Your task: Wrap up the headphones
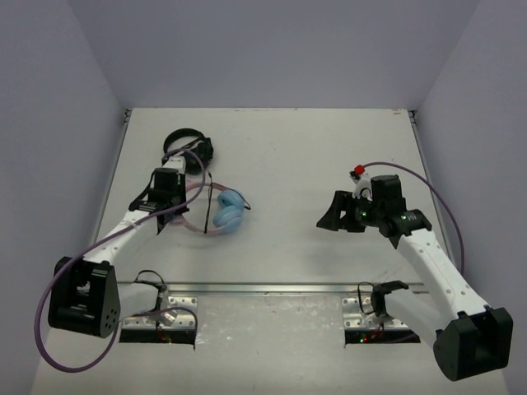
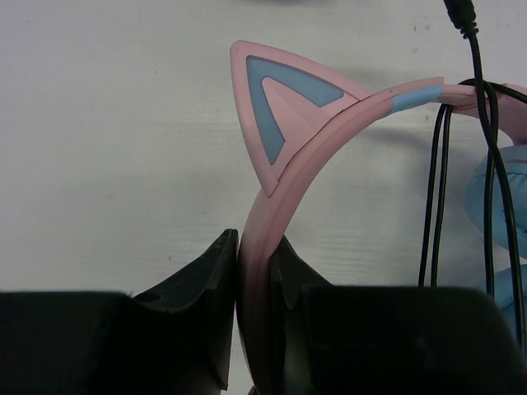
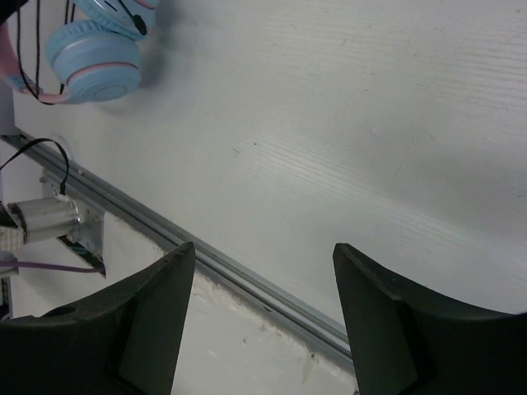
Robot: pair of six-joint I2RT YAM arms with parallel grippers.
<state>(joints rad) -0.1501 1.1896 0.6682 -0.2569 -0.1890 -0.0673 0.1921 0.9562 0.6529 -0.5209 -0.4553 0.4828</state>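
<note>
Presently, the left gripper [image 2: 257, 247] is clenched on the pink headband [image 2: 329, 140] of the headphones [image 1: 221, 210], which lie left of centre on the table [image 1: 313, 164], near an all-black pair [image 1: 185, 146]. Cable [image 2: 436, 189] strands cross the band, so wrapping appears partly done. The right gripper [image 3: 259, 255] hangs well apart, released and empty. Next, it should probably collect the loose cable end. No legible markings are seen.

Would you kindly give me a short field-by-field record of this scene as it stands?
Left gripper: shut on the headphones at the pink headband, below a cat ear
Right gripper: open, empty, over the table
Cable: loose strands crossing the headband near an earcup
Other: black headphones, far left of table
</note>
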